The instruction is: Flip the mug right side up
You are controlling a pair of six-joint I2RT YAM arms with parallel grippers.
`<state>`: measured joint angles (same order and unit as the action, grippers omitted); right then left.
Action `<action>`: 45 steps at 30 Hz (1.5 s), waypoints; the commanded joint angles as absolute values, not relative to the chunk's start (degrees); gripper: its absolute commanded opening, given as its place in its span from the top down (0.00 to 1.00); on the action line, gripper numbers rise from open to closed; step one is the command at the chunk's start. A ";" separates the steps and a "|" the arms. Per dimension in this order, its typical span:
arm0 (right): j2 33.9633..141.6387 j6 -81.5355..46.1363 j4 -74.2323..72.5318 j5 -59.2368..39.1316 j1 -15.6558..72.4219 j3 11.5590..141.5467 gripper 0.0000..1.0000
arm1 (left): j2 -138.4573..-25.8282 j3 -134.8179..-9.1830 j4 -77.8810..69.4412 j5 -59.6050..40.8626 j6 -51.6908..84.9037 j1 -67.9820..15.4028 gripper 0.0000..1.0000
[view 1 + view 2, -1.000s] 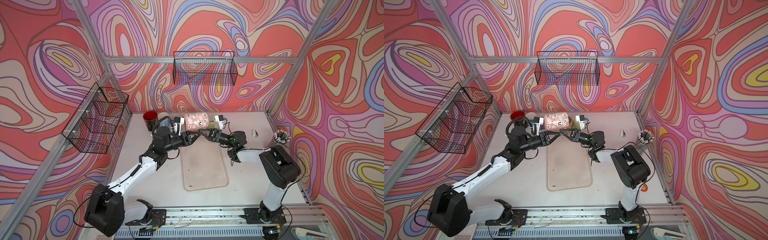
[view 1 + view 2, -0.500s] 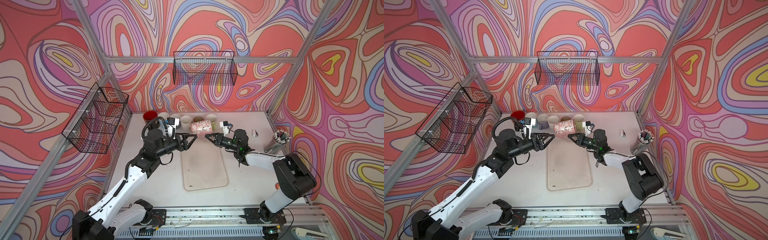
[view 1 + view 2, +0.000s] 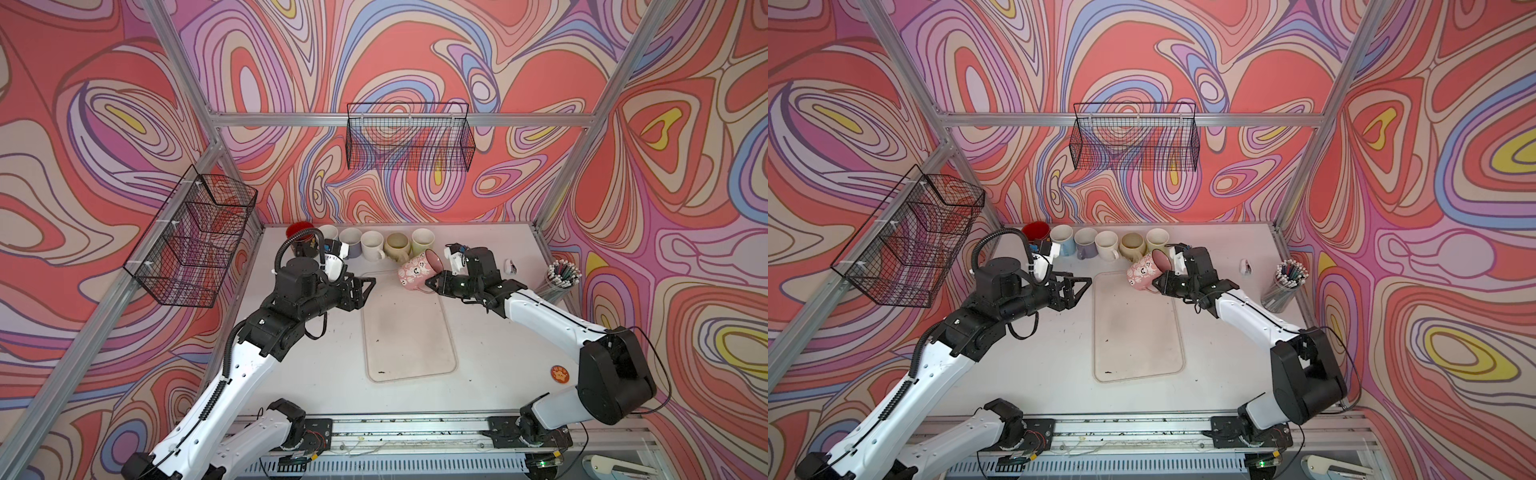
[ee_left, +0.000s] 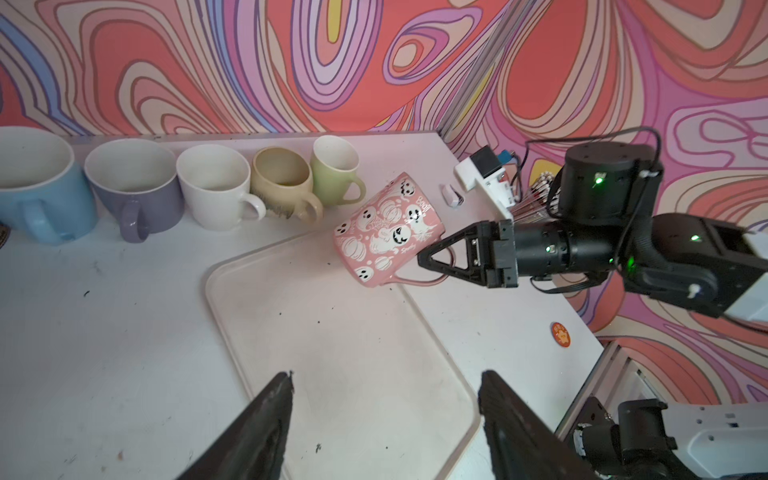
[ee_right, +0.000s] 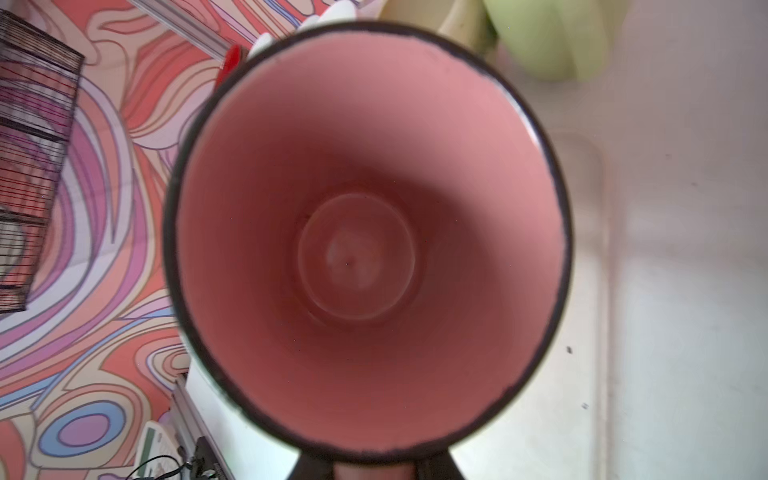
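At tray (image 4: pixel 353 353) corner, right pincer (image 4: pixel 424 261) grips tilted mug (image 4: pixel 386 237).

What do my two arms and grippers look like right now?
Both arms have white link shells with black joint housings. The left arm carries a ribbed black cable hose looping over its wrist; the right arm trails a thin black cable and shows green lights. The left gripper and right gripper have black triangular open-frame fingers.

Left fingers (image 4: pixel 257 428) spread wide, right fingers (image 4: pixel 423 258) clamped
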<state>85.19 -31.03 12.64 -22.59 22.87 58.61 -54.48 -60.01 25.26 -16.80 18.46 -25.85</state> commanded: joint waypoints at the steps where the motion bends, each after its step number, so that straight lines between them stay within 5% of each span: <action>1: 83.19 -25.90 17.06 -19.00 21.75 64.01 1.00 | -52.80 -60.81 32.17 -14.05 14.89 -25.93 0.27; 11: 89.99 -19.88 31.73 -6.21 20.44 75.73 1.00 | -53.05 -56.07 33.98 -15.16 16.70 -25.93 0.26; 13: 91.69 -18.31 33.45 -2.87 20.23 77.76 1.00 | -53.75 -56.21 35.56 -13.77 16.38 -25.93 0.02; 14: 92.61 -17.59 34.30 -1.07 20.15 78.86 1.00 | -54.03 -56.25 36.21 -13.09 16.22 -25.93 0.00; 29: 107.17 -12.05 40.39 12.47 18.11 95.18 1.00 | -54.05 -54.76 37.44 -9.86 15.13 -26.10 0.00; 45: 114.53 -8.94 31.53 17.03 17.58 98.52 1.00 | -54.45 -54.33 37.40 -7.38 15.63 -26.17 0.00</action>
